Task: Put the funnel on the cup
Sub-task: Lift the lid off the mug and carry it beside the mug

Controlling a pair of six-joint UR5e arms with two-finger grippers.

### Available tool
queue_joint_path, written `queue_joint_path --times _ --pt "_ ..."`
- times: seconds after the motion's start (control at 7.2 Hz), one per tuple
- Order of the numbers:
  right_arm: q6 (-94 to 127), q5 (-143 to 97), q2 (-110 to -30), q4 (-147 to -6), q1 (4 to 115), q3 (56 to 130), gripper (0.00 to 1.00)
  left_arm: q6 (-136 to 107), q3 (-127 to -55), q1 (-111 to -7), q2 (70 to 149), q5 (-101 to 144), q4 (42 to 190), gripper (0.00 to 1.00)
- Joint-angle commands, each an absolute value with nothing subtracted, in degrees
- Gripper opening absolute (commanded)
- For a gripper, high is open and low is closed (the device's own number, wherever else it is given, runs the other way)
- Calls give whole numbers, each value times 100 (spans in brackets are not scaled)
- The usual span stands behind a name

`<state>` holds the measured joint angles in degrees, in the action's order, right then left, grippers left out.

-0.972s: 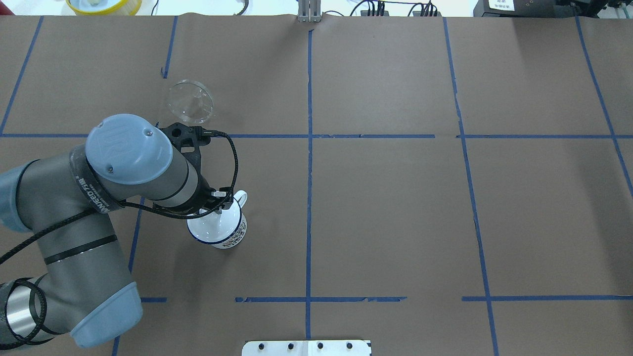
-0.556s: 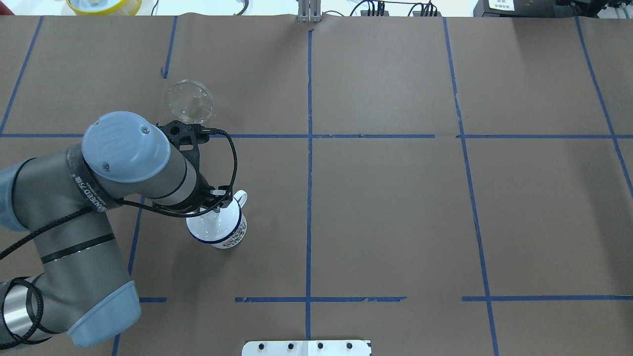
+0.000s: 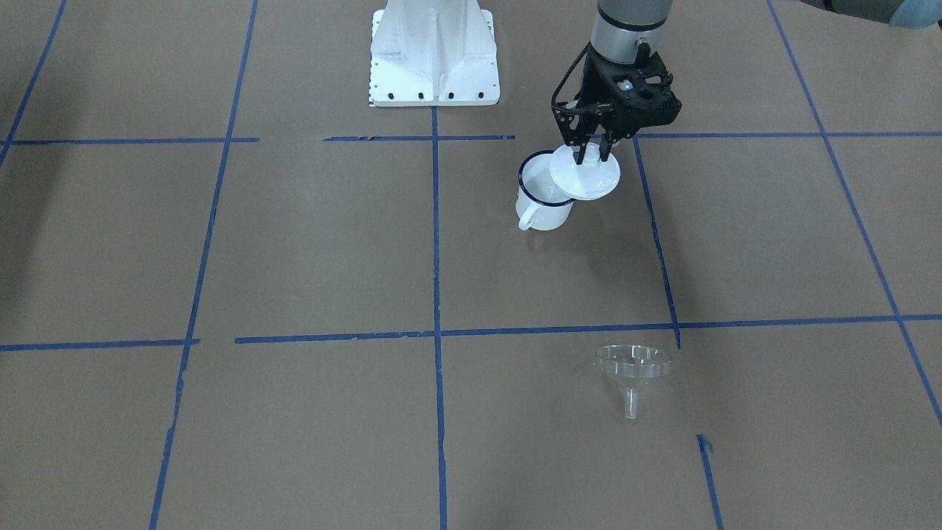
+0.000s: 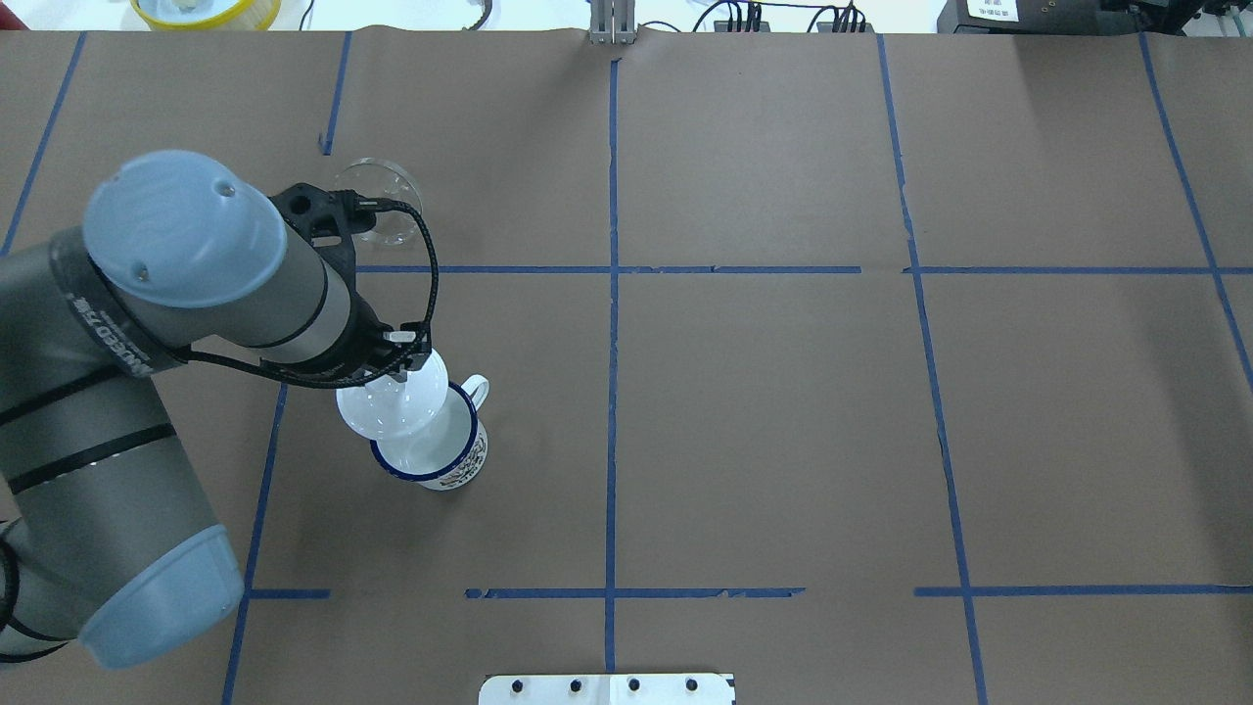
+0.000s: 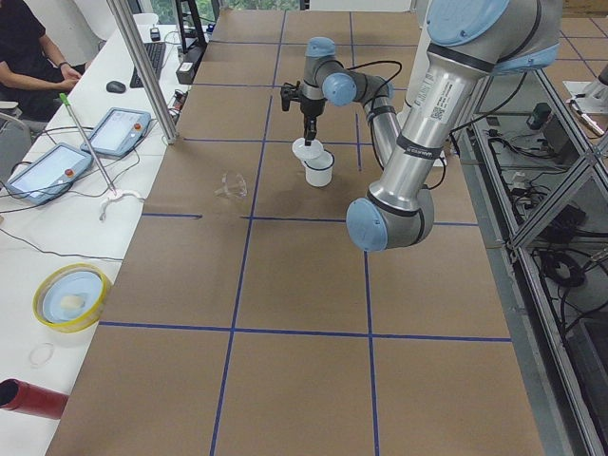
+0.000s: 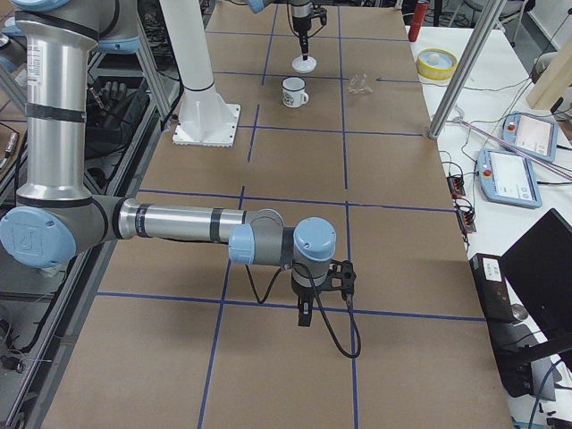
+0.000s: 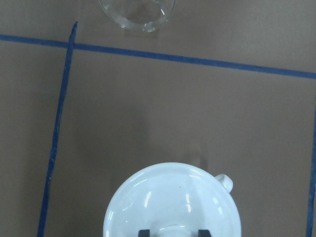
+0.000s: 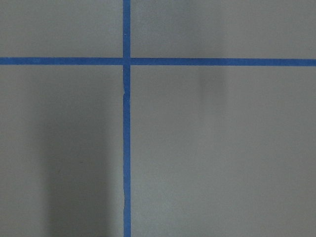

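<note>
Just above the cup (image 3: 543, 205), the left gripper (image 3: 592, 151) pinches the knob of a round white lid (image 3: 586, 179), seemingly lifted clear of the rim. The clear funnel (image 3: 633, 362) lies well apart from the cup. The right gripper (image 6: 306, 315), far from the cup, is empty but shows only from the side, so its jaws can't be judged.

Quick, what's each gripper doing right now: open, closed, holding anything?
Left gripper: closed on the knob of the white lid, held in the air by the cup.
Right gripper: holding nothing; whether open or closed cannot be told.
</note>
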<state>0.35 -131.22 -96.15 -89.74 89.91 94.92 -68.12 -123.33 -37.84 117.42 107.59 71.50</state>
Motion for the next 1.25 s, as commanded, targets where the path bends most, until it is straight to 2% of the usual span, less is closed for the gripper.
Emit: queue_joint_path --times 0.0,0.28,0.83,1.11 --pt "35 -13122 -9615 -8974 8991 9483 100 -6364 -12453 -3937 11254 10766 7406 0" --pt "35 -13122 -9615 -8974 8991 9492 100 -6407 -12376 -3929 10638 10758 8319 0" --pt "35 -13122 -9615 -8974 8991 9492 100 -6381 -11201 -3885 10556 10767 9454 0" --pt "35 -13122 -9615 -8974 8991 9492 100 -6372 -10996 -3867 10547 10767 9545 0"
